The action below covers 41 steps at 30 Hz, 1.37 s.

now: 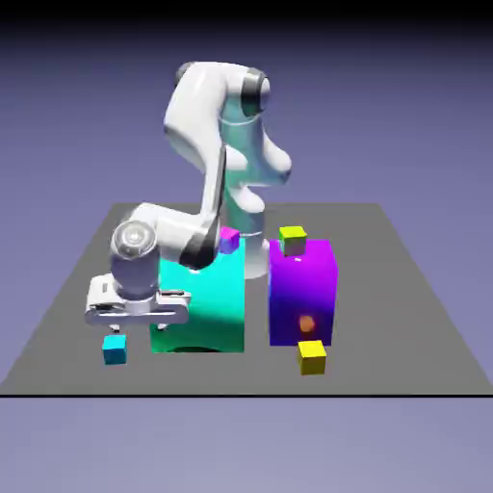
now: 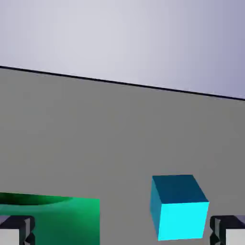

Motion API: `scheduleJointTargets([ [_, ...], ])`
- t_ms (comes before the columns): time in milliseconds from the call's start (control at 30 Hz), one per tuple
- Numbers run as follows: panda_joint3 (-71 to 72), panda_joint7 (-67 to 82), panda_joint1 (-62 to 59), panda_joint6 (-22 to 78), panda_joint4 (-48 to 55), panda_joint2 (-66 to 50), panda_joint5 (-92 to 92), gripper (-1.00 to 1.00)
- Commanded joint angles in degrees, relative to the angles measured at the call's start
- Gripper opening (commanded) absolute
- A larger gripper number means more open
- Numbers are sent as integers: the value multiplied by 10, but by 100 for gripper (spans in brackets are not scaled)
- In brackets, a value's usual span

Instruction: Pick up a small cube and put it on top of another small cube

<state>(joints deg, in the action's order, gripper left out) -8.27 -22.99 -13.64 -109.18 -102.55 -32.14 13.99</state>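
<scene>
- The small cyan cube (image 1: pixel 115 350) is sitting on the grey tabletop (image 1: pixel 404 318), just below the jaws (image 1: pixel 135 327) in the exterior view and apart from them.
- In the hand view the cyan cube (image 2: pixel 178 206) is showing between the two finger tips, much closer to the right-hand fingertip (image 2: pixel 228 230) than to the left-hand one (image 2: pixel 16 230), and it is touching neither.
- The jaws (image 2: pixel 122 232) are standing wide open and are gripping nothing.
- The large teal block (image 1: pixel 204 308) is standing just beside the jaws, toward the exterior view's right; its green face (image 2: pixel 50 220) is filling the hand view's lower left corner.
- A small magenta cube (image 1: pixel 228 239) is resting on top of the teal block, partly hidden by the arm.
- The large purple block (image 1: pixel 302 292) is standing beyond the teal one, well apart from the jaws, with a small olive-yellow cube (image 1: pixel 293 238) sitting on its top.
- A small yellow cube (image 1: pixel 312 356) is lying on the tabletop just in front of the purple block.
- The tabletop (image 2: pixel 119 139) is stretching away to a dark edge in the hand view.
</scene>
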Motion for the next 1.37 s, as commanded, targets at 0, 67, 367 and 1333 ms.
scheduleJointTargets([
  [0, -3, 6, -5, 21, 19, -21, 4, 0],
  [67, -8, 19, -14, 62, 56, -62, 13, 0],
  [367, -22, 32, -44, 72, 74, -162, 39, 0],
  [1333, 229, -222, 219, 215, 66, -86, -6, 100],
])
